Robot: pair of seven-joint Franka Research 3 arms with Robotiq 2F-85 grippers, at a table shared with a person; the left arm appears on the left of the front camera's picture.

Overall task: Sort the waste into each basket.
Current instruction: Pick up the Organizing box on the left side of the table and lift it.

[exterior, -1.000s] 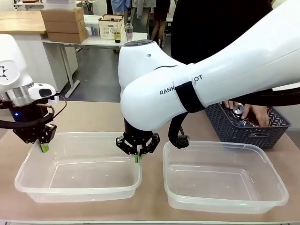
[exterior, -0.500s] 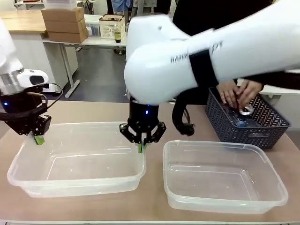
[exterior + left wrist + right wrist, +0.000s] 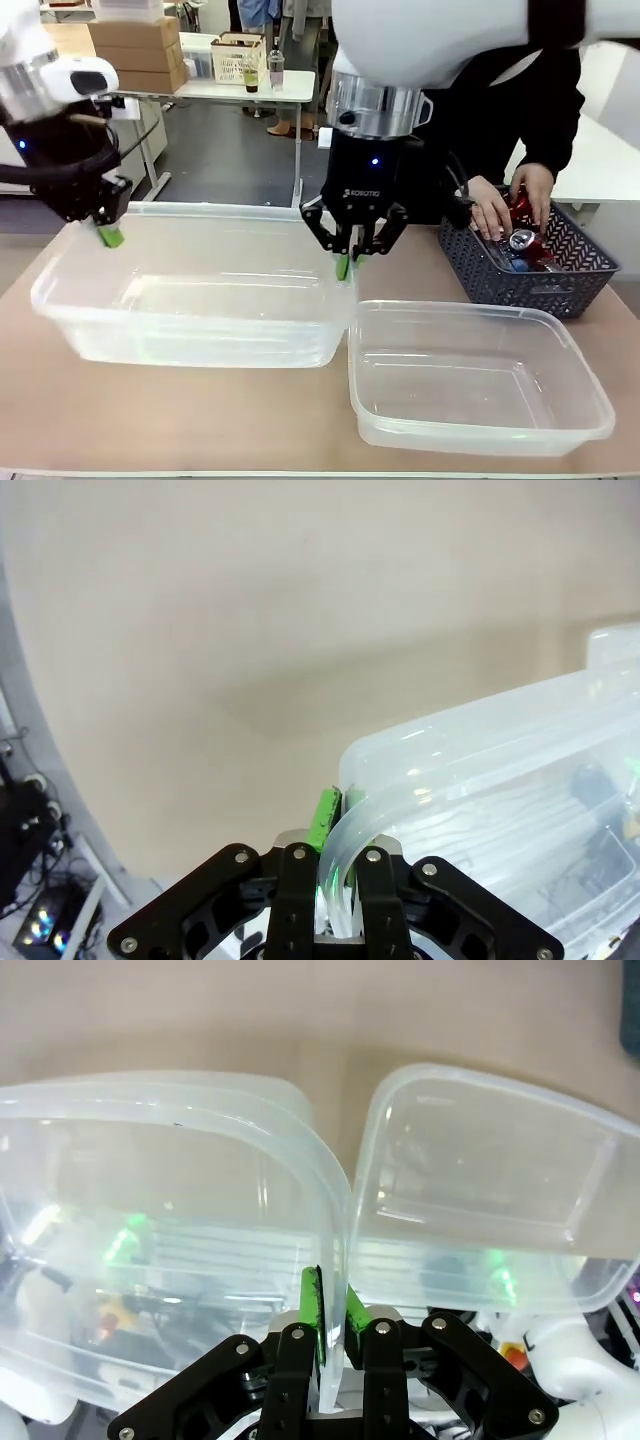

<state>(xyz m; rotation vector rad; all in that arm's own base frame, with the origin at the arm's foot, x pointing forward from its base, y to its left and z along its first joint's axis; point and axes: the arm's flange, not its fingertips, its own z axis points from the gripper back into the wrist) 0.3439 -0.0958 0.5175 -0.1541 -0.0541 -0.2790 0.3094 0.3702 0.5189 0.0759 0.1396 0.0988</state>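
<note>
The left end effector (image 3: 106, 232) is clenched on the left rim of the left tub (image 3: 200, 320), and the right end effector (image 3: 345, 262) is clenched on that tub's right rim, so the empty clear tub hangs between them above the table (image 3: 200, 420). The wrist views show each pair of green pads pinching the rolled rim. The right tub (image 3: 480, 385) rests empty on the table, and behind it a person's hands (image 3: 492, 213) reach among red-and-silver cans (image 3: 522, 240) in the grey basket (image 3: 540, 280).

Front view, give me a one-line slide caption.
Both grippers, left and right, lift one see-through plastic tub by its rim beside a second tub resting on the table.
</note>
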